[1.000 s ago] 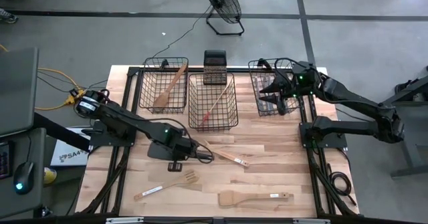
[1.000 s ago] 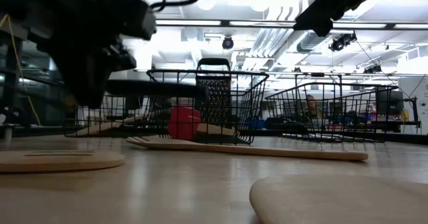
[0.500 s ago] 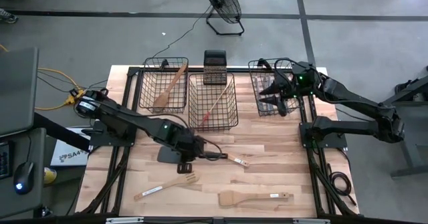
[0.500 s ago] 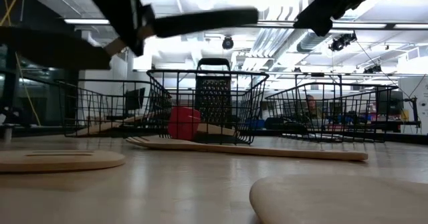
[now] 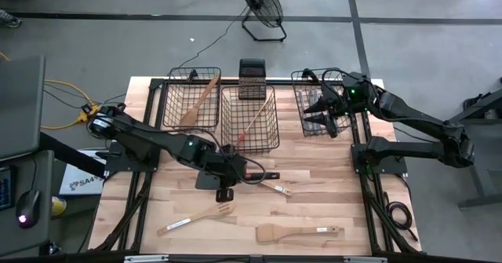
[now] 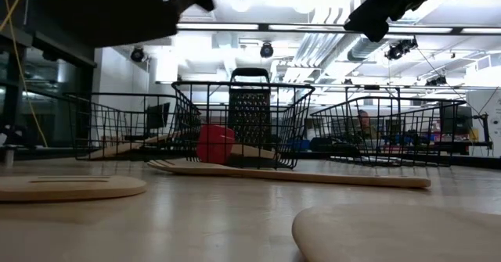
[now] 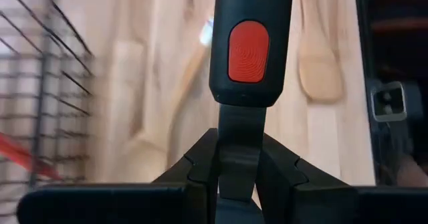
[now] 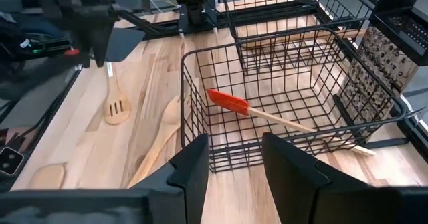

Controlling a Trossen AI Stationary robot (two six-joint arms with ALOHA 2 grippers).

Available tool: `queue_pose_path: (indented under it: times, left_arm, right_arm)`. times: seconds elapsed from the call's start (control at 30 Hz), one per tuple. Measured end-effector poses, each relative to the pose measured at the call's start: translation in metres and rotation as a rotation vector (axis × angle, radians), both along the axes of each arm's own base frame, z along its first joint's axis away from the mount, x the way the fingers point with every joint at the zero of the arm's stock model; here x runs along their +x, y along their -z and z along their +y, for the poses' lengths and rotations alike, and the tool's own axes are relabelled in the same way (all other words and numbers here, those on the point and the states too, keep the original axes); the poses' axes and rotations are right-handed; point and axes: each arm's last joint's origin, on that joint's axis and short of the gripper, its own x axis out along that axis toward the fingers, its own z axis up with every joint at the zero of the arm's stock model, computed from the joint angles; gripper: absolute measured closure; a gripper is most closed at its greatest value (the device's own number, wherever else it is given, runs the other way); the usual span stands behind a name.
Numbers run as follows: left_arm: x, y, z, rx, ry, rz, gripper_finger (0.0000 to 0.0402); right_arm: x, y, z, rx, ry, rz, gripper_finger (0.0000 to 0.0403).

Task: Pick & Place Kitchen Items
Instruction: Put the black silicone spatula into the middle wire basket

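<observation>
My left gripper (image 5: 229,174) is shut on a black spatula with a red oval pad on its handle (image 7: 248,50), above the middle of the table. Its broad black blade (image 6: 102,16) shows high in the low view. My right gripper (image 5: 322,114) hangs open over the right wire basket (image 5: 314,98), touching nothing. A red spatula (image 8: 231,102) lies inside the middle basket (image 5: 249,120). A wooden spoon (image 5: 198,102) leans in the left basket. A wooden fork (image 5: 196,216), a wooden spatula (image 5: 298,232) and another wooden utensil (image 5: 272,187) lie flat on the table. My left gripper pinches the black spatula's thin flat neck (image 7: 237,140), just behind the thick handle, between its two fingers (image 7: 200,170). The fingers come from above and lie across it. The spatula is lifted clear and about level, with its handle end (image 5: 271,174) pointing to the table's right.
A dark box grater (image 5: 252,78) stands behind the middle basket. Black frame rails (image 5: 157,137) run along both table sides. A floor fan (image 5: 260,4) stands beyond the far edge. Bare wood (image 5: 329,192) lies to the right of the held spatula.
My left gripper has risen from the table with the black spatula and moved toward the table's right. The spatula, which lay low over the wood, now hangs clear and high, its blade near the top of the low view.
</observation>
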Motion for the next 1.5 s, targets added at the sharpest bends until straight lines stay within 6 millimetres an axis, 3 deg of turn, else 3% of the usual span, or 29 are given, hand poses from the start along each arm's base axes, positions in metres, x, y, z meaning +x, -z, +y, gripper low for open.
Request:
queue_pose_path:
  times: [0.23,0.5,1.0,1.33,1.5]
  left_arm:
    - [0.004,-0.025,0.006,0.18,-0.106,-0.129,0.0338]
    - [0.008,-0.048,0.012,0.4,-0.24,-0.264,0.0338]
    - [0.01,-0.066,0.022,0.79,-0.582,-0.395,0.0338]
    - [0.035,-0.057,0.021,1.012,-0.646,-0.364,0.0338]
    - [0.052,-0.045,0.033,1.067,-0.69,-0.321,0.0338]
  right_arm:
    - [0.003,0.0,0.004,-0.006,-0.027,-0.008,0.027]
    - [0.012,0.019,0.006,0.018,-0.027,-0.087,0.027]
    - [0.029,0.005,0.03,-0.073,-0.153,-0.479,0.027]
    - [0.047,0.005,0.049,-0.148,-0.15,-0.766,0.027]
    - [0.057,0.006,0.056,-0.146,-0.141,-0.829,0.027]
